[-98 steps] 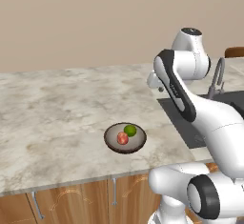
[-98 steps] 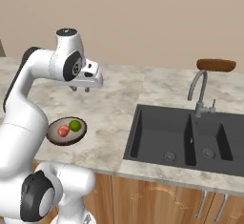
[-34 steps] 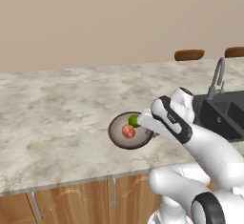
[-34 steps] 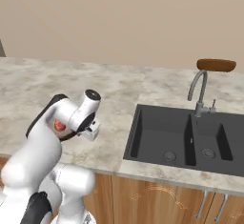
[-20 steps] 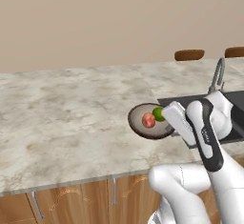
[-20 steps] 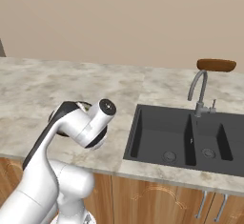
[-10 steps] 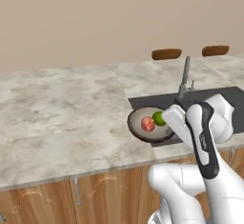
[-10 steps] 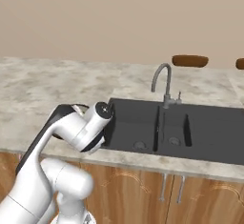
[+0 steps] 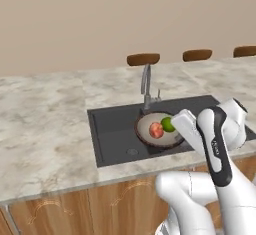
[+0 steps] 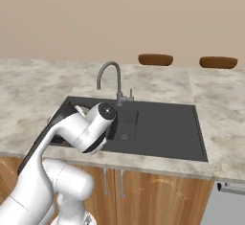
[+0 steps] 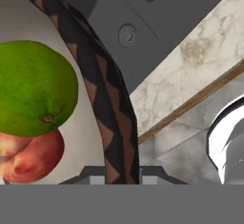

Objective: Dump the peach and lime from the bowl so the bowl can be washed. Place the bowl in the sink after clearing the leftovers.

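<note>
My gripper (image 9: 179, 125) is shut on the right rim of the bowl (image 9: 150, 138), holding it roughly level above the dark sink (image 9: 112, 129), in front of the faucet (image 9: 145, 80). The peach (image 9: 156, 130) and the lime (image 9: 168, 124) lie side by side inside the bowl. In the hand view the lime (image 11: 33, 87) rests against the peach (image 11: 28, 156), and the brown patterned bowl rim (image 11: 107, 104) runs down between the fingers. Beyond the rim a sink drain (image 11: 127, 35) is visible. In the right base view my arm hides the bowl in front of the sink (image 10: 162, 123).
Marble counter (image 9: 45, 124) surrounds the sink, with wooden cabinet fronts (image 9: 75, 214) below its front edge. Brown stool seats (image 9: 143, 59) stand behind the far counter edge. The curved faucet (image 10: 107, 75) rises at the sink's back rim.
The whole picture has shifted as the base drove right along the counter. The bowl, lifted off the counter with both fruits inside, now hangs over the sink.
</note>
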Tool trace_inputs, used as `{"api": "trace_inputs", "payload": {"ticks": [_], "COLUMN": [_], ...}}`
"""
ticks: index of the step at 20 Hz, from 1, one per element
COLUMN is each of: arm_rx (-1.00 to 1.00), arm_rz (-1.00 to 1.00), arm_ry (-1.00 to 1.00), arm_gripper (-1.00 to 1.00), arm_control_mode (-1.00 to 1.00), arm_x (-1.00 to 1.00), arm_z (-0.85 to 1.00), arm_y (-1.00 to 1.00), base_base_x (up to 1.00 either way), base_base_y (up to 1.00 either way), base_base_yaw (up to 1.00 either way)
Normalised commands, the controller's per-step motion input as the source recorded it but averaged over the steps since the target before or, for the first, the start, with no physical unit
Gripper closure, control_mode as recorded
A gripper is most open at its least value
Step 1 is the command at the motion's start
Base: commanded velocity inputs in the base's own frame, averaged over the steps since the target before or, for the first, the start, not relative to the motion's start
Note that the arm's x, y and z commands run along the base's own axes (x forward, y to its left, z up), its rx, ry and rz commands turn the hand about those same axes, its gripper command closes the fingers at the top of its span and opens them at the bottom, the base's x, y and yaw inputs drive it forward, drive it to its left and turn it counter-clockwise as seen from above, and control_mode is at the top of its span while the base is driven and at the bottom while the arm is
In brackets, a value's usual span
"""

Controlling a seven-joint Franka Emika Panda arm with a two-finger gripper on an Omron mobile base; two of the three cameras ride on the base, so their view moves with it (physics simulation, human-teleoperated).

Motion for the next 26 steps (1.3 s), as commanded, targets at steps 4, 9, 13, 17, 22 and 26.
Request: {"api": "trace_inputs", "payload": {"ticks": [4, 9, 13, 17, 22, 26], "arm_rx": [0.00, 0.00, 0.00, 0.00, -0.12, -0.21], "arm_rz": [0.00, 0.00, 0.00, 0.00, 0.00, 0.00], "arm_ry": [0.00, 0.00, -0.01, 0.00, 0.03, 0.00], "arm_gripper": [1.00, 1.00, 1.00, 1.00, 1.00, 1.00], "arm_control_mode": [1.00, -1.00, -1.00, -1.00, -1.00, -1.00], "arm_x": [0.00, 0.07, 0.35, 0.47, 0.68, 0.41], "arm_z": [0.00, 0.00, 0.00, 0.00, -0.16, -0.28], "arm_y": [0.00, -0.09, -0.73, -0.91, -0.82, -0.46], "base_base_x": [0.49, 0.37, 0.00, 0.00, 0.00, 0.00], "base_base_y": [-0.46, -0.21, 0.00, 0.00, 0.00, 0.00], "base_base_yaw": [0.00, 0.00, 0.00, 0.00, 0.00, 0.00]}}
